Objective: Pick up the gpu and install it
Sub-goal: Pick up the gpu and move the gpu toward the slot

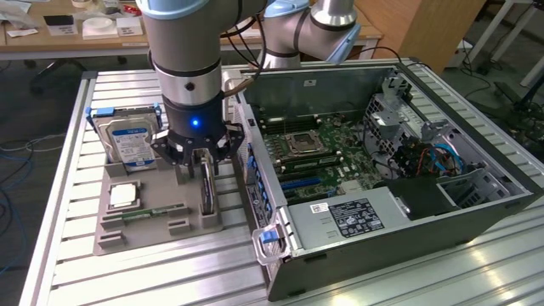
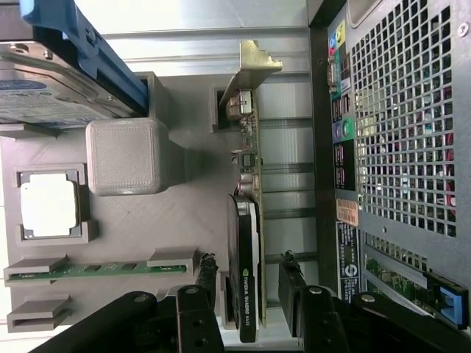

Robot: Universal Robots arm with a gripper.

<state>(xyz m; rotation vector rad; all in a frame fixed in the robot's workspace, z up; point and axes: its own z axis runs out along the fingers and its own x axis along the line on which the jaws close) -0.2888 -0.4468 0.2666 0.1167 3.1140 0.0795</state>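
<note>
On the grey tray [image 1: 157,224]: the gpu [image 1: 207,189] stands on its long edge in a slot along the side nearest the computer case [image 1: 386,252].
Gpu look: thin card with a black shroud bearing small lettering, green board past it, and a pale metal bracket at the end away from the gripper [image 1: 202,169].
Gripper state: jaws apart, one finger on each side of the card's black end; the wrist view shows a gap on both sides, so nothing is held.
Table [image 1: 127,280]: ribbed aluminium slats; tray and case sit just beside each other.
Room: a wooden desk [image 1: 51,39] with small white items stands behind.
Tray contents: a silver hard drive [image 1: 132,141] with a blue label, a processor chip [image 1: 124,194] flat in a square recess, and a green memory stick [image 1: 149,212] in a slot.
Case contents: side open, showing a motherboard [image 1: 319,150] and a grey power supply [image 1: 353,217].
</note>
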